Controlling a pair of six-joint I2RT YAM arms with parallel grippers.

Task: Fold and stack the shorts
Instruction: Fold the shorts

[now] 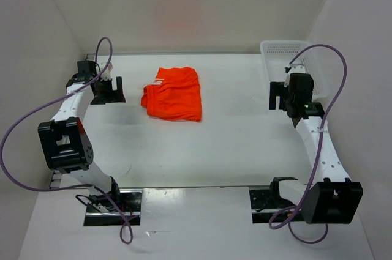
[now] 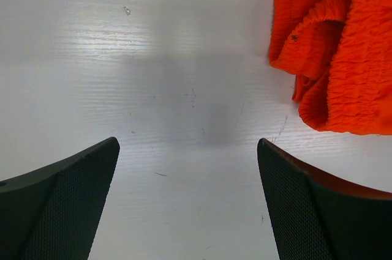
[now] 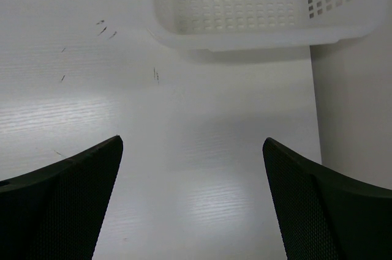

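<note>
On white table [image 1: 233,144] | white walls [image 1: 202,3] around | shorts [image 1: 174,95] lying | basket [image 1: 282,44] far-right corner

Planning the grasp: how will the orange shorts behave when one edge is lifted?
Probably floppy: the shorts lie crumpled, so they should drape and sag. Likely light, given the thin gathered cloth. A push would probably bunch them, not slide them whole.

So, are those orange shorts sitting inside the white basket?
No, the shorts lie on the table, apart from the basket at far right.
</note>
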